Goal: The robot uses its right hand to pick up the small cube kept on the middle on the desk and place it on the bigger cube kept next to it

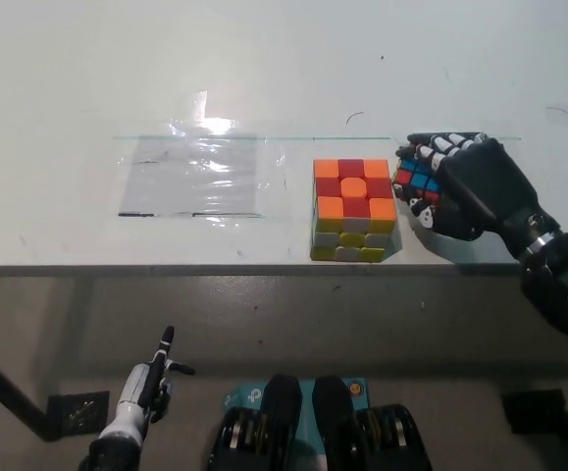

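Note:
The bigger cube (353, 208), orange and red on top with yellow and white sides, stands near the desk's front edge in the head view. Just to its right, my black right hand (460, 182) is shut on the small cube (413, 181), whose red and blue tiles peek out between the fingers. The small cube sits slightly raised, beside the bigger cube's right edge, mostly covered by the hand. My white left hand (144, 385) hangs below the desk at the lower left, resting.
A clear plastic sheet (197, 177) lies flat on the white desk (264, 69), left of the bigger cube. The desk's front edge (215, 267) runs across the picture just below the cubes.

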